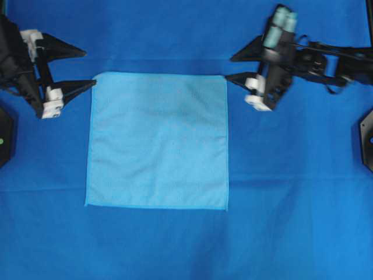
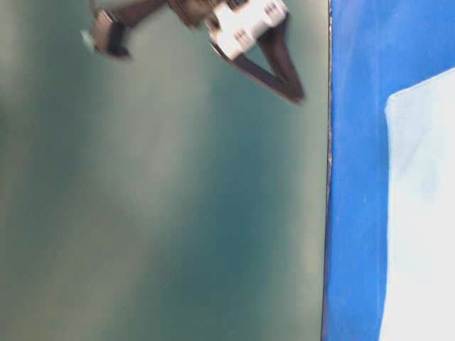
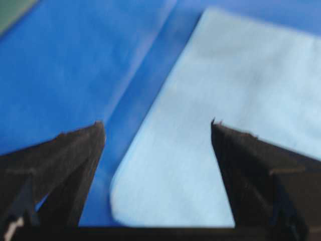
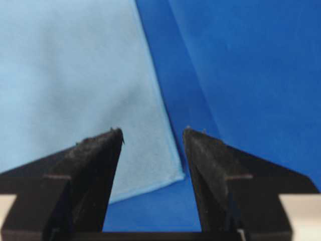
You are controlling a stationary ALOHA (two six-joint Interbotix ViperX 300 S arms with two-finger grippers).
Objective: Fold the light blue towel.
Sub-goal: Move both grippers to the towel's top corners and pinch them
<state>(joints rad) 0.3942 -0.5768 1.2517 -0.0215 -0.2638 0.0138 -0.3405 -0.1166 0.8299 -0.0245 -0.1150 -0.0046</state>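
The light blue towel [image 1: 157, 140] lies flat and unfolded, a pale square on the royal-blue cloth. My left gripper [image 1: 90, 69] is open at the towel's far left corner, which shows between its jaws in the left wrist view [image 3: 170, 175]. My right gripper [image 1: 230, 67] is open at the far right corner, which lies between its jaws in the right wrist view [image 4: 150, 150]. Neither gripper holds anything. The towel's edge also shows in the table-level view [image 2: 423, 213], with one gripper [image 2: 295, 92] hanging above the table.
The deep royal-blue background cloth [image 1: 291, 204] covers the whole table. Black arm bases stand at the left edge [image 1: 4, 137] and the right edge [image 1: 366, 140]. A green backdrop [image 2: 163, 199] fills most of the table-level view.
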